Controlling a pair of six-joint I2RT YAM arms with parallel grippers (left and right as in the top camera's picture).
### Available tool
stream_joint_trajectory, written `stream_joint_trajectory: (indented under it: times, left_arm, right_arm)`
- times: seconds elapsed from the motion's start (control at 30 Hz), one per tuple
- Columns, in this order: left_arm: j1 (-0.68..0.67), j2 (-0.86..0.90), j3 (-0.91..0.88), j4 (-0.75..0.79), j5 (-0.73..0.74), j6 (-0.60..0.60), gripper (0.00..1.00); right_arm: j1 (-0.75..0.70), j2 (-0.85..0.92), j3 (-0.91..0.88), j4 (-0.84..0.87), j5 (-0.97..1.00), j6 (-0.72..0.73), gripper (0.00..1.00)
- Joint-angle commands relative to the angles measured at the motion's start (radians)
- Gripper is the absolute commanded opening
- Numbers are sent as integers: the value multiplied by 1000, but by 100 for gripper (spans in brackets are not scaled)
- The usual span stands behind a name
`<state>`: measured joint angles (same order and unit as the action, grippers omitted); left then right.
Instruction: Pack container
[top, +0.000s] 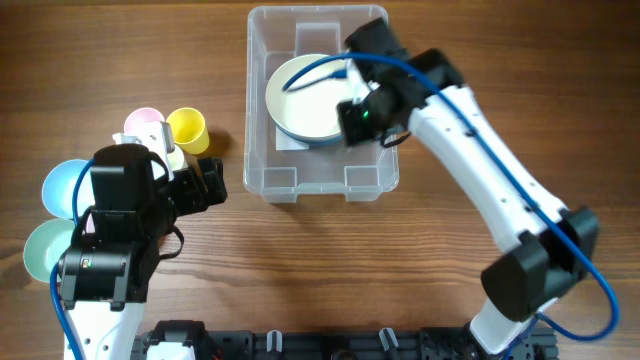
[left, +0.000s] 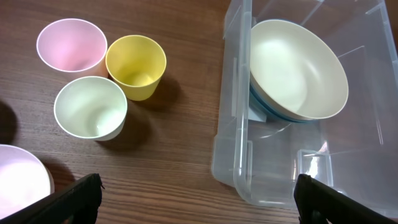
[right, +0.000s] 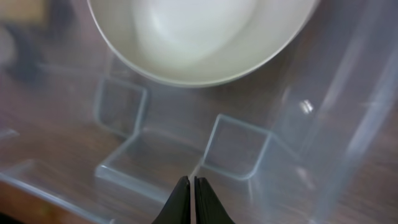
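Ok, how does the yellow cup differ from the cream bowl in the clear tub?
Place: the yellow cup stands on the table, outside the container; the cream bowl lies inside it. Shape: the cup is narrow and deep, the bowl wide and shallow. Colour: the cup is bright yellow, the bowl pale cream. Both are empty, open side up.

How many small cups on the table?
3, clustered left of the container: pink cup, yellow cup, pale green cup. The left arm may hide more.
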<state>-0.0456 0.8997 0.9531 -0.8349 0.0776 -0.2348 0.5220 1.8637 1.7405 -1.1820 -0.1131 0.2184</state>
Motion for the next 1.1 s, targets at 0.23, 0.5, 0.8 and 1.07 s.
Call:
stream_joint_trajectory:
  times: [0.23,0.5,0.8,1.07]
  left_arm:
    - [5,0,19,-1,16,-9,100]
    - [5,0,19,-5,15,-9,100]
    - [5,0,19,-16,15,-9,100]
    - [5,0,19,-15,15,-9,100]
  right_arm:
    - [51,210,-68,145,-19,-31,4]
    - [51,228,-68,327,66,29,5]
    - [51,228,-68,330,89,25,5]
    - [53,227,-68,114,-17,-21,4]
